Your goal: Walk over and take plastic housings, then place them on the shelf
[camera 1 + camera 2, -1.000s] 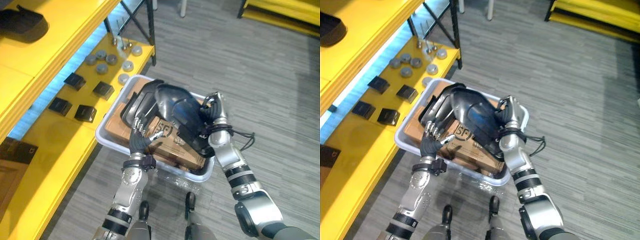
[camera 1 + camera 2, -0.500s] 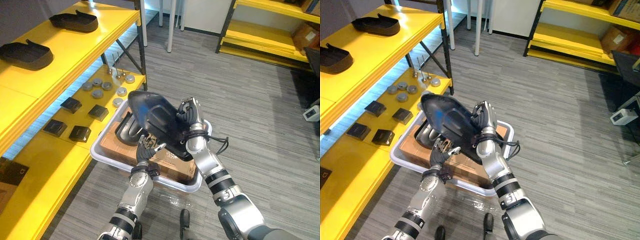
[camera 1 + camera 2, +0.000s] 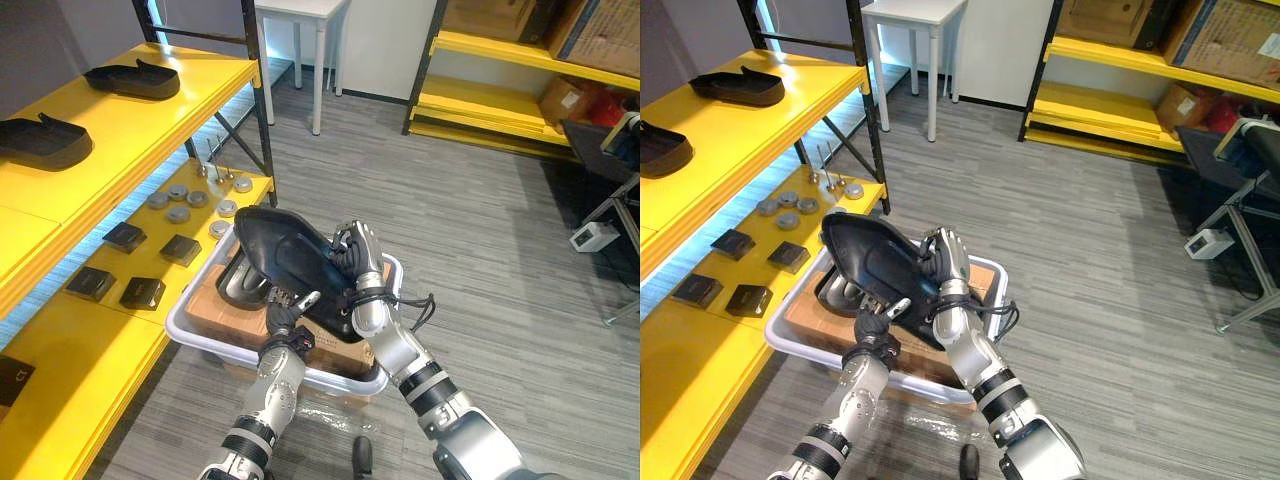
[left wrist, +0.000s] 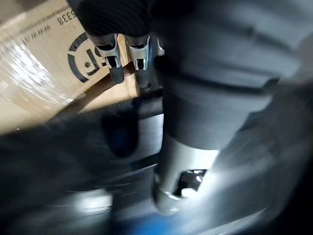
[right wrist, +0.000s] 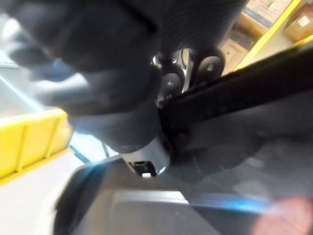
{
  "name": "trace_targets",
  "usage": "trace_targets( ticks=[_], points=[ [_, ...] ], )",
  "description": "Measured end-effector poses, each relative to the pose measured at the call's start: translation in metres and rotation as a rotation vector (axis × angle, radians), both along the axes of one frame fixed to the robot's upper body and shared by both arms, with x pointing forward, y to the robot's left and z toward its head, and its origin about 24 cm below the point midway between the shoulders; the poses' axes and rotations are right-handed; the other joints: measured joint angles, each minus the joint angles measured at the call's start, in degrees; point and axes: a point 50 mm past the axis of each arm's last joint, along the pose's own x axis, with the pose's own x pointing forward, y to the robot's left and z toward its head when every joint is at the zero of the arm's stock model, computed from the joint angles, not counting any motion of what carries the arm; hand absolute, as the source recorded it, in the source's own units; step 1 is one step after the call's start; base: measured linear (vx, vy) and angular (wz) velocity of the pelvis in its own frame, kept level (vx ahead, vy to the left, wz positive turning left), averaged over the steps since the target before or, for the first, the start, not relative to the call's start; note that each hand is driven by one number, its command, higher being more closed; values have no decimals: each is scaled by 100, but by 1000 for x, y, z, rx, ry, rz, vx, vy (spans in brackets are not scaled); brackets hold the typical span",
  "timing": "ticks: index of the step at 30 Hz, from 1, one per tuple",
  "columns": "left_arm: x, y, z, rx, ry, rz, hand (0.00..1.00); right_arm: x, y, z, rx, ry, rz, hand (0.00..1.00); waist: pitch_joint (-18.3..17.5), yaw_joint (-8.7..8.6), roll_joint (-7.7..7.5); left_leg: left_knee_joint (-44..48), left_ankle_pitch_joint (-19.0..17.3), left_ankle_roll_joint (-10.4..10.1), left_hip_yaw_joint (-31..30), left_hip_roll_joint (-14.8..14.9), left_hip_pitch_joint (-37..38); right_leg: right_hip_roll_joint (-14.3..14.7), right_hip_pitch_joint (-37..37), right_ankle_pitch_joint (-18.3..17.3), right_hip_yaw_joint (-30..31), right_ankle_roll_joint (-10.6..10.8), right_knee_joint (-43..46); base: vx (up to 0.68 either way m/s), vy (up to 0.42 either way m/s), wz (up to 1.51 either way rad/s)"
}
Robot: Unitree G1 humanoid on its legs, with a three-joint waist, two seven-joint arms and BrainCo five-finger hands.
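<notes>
While the right hand [image 3: 360,256] clamps the black housing [image 3: 288,248], the left hand [image 3: 283,308] is open at its edge, grip unclear.

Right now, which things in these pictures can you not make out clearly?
- Second dark housing in the white plastic bin: left eye view, mostly covered by the raised black plastic housing.
- Left robot hand contact with that housing: left wrist view, motion blur.
- Small black square blocks on the yellow shelf: left eye view, too small to identify.
</notes>
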Motion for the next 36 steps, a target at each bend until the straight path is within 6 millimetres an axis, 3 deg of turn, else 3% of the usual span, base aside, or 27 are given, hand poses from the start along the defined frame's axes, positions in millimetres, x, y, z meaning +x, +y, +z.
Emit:
trace_targets(
  ticks=[3,10,16,22,23,30,33,36],
  points=[
    [6,7,8,-109,-40,26,100,-3,-2,-8,33,30,-1,100,-29,-22,-6,-1,-13,-24,25,26,21,26,1,9,17,-28,0,22,38,-5],
    [6,0,8,-279,-108,-33,100,-8,2,7,91,-49,56,100,-58,-123,-32,-10,-28,-46,43,64,88,58,58,4,14,-59,-1,22,42,-1],
    [6,-4,9,-277,-130,-61,100,-15,1,7,113,-76,93,100,-60,-141,-36,-6,-27,-44,-13,68,100,51,106,8,-46,-65,-1,9,44,5],
    [0,-3,0,-230,-116,-90,100,-21,-6,-4,119,-50,96,100,-74,-135,-54,-5,-28,-45,-80,69,182,45,231,-10,-110,-78,-3,-16,37,6],
    [-2,-3,-2,-211,-108,-92,100,-22,-8,-8,118,-38,98,0,-75,-136,-53,-5,-28,-46,-104,71,184,45,246,-17,-130,-78,-3,-23,30,6],
    [-18,10,-11,-25,-89,-75,100,-30,-14,-31,155,62,148,0,-78,-126,-51,-9,-26,-47,-154,80,252,48,341,-22,-172,-96,-2,0,12,3],
    [-26,22,-8,111,-83,-23,100,-34,-18,-43,186,124,165,0,-98,-104,-42,-17,-25,-46,-396,87,271,30,505,-99,-424,-129,-2,5,13,41],
    [-34,37,-5,232,-71,53,100,-41,-22,-55,242,183,170,0,-141,40,-6,-87,44,-37,-890,67,197,16,698,-223,-937,-174,0,10,-1,89]
  ],
)
